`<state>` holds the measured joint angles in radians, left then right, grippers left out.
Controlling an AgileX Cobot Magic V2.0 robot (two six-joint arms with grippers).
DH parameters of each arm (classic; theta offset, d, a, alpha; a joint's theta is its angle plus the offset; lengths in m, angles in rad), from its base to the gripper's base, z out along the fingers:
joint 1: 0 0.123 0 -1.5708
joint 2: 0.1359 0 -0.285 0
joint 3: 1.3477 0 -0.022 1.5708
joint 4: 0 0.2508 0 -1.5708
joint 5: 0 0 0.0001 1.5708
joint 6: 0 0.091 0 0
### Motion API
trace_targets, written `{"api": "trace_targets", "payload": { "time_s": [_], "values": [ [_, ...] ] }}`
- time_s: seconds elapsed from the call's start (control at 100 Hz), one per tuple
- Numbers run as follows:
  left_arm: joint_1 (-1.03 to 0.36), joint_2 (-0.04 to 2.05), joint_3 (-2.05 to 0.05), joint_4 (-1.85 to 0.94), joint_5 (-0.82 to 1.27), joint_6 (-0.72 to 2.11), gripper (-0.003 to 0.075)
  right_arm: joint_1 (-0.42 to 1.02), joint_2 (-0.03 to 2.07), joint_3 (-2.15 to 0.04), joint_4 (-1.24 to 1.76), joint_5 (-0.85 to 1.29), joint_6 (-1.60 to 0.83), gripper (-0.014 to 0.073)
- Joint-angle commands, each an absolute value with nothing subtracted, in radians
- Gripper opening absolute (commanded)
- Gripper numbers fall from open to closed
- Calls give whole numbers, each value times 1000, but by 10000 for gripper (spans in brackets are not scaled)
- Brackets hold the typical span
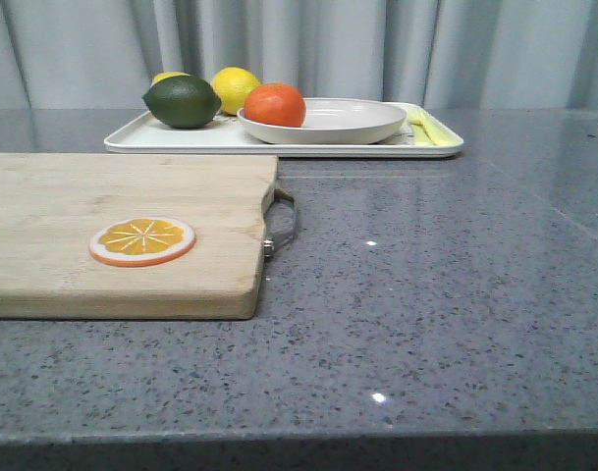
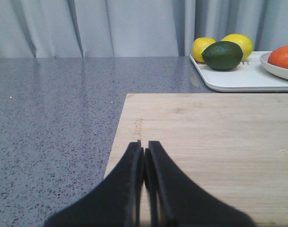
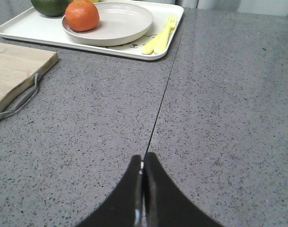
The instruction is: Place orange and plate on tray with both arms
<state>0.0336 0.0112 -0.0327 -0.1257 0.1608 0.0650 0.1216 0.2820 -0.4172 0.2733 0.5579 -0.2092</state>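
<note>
The orange (image 1: 276, 104) lies in the off-white plate (image 1: 348, 126), and the plate stands on the off-white tray (image 1: 181, 139) at the back of the table. All three also show in the right wrist view: orange (image 3: 82, 15), plate (image 3: 120, 23), tray (image 3: 35, 29). The left wrist view shows the orange (image 2: 283, 56) and the tray (image 2: 238, 80) far ahead. My left gripper (image 2: 144, 147) is shut and empty above the wooden cutting board (image 2: 214, 142). My right gripper (image 3: 143, 160) is shut and empty over bare countertop. Neither gripper shows in the front view.
A dark green lime (image 1: 183, 101) and two yellow lemons (image 1: 236, 88) lie on the tray's left part. A yellow fork (image 3: 159, 39) lies at its right end. An orange slice (image 1: 142, 241) lies on the cutting board (image 1: 112, 206), which has a metal handle (image 1: 283, 221).
</note>
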Motion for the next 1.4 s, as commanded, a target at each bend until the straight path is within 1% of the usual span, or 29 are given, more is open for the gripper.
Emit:
{"api": "trace_targets", "payload": {
  "time_s": [0.0,0.09,0.17,1.39],
  "values": [
    [37,-7,-14,-116,29,61,-19,121,288,-442,276,489,-219,-68],
    [37,-36,25,-70,9,0,-19,121,288,-442,276,489,-219,-68],
    [37,-34,23,-19,37,-74,-19,121,288,-442,276,489,-219,-68],
    [37,-34,23,-35,36,-73,-19,121,288,-436,276,487,-219,-68]
  ]
}}
